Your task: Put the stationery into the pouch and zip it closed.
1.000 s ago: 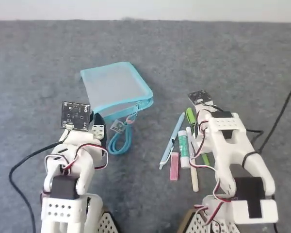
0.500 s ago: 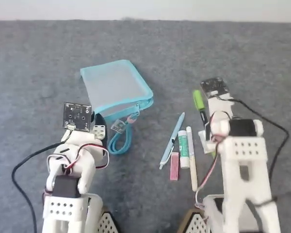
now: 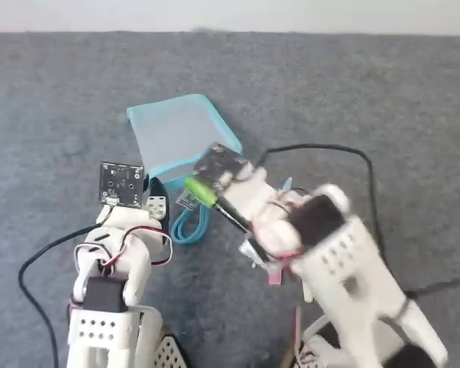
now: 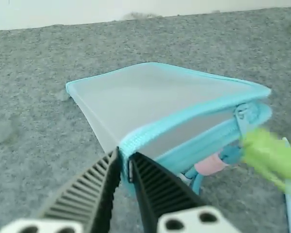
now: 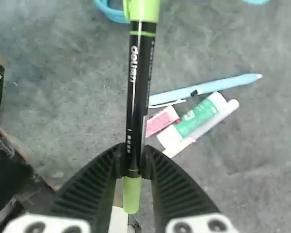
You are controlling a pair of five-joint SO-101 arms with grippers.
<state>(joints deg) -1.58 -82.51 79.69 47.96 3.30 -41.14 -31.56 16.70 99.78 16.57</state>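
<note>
Right gripper (image 5: 132, 159) jaws clamp the marker (image 5: 137, 77) near its tail; barrel looks light, stiff, probably slick. Left gripper (image 4: 124, 167) jaws pinch narrow on the soft pouch (image 4: 155, 97) rim.

Gripping the pouch (image 4: 155, 97) by its zip edge.
Pinched tight in the left gripper (image 4: 124, 162); blurred green pen (image 4: 269, 156) near the zip end.

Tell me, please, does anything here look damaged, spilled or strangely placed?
Nothing looks damaged or spilled. The pouch sits tilted, one edge raised, because the left gripper pinches its zipper rim. The right gripper holds the green marker close to the pouch. The blue pen, glue stick and pink eraser lie together on the carpet.
</note>
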